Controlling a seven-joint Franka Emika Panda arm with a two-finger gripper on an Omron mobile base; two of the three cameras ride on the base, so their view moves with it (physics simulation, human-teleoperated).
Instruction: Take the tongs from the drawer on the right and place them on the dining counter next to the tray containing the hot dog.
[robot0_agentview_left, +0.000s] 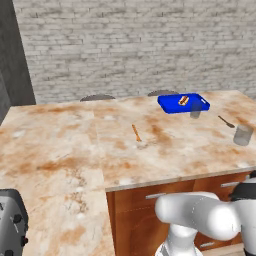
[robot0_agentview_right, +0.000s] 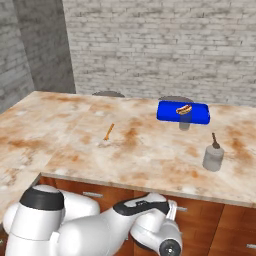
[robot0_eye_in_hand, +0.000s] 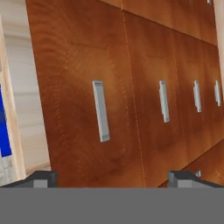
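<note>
Fingers (robot0_eye_in_hand: 41, 178) stand spread wide, grasping nothing; the drawer (robot0_eye_in_hand: 87, 105) handle (robot0_eye_in_hand: 100, 110) sits between and beyond them. Best to centre it, advance squarely, then close.

drawer (robot0_eye_in_hand: 87, 113) shut — contents hidden; pincer (robot0_eye_in_hand: 113, 178) tips cut off.

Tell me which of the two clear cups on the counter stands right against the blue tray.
The farther glass, touching the blue tray; the other glass stands apart near the counter's right end.
</note>
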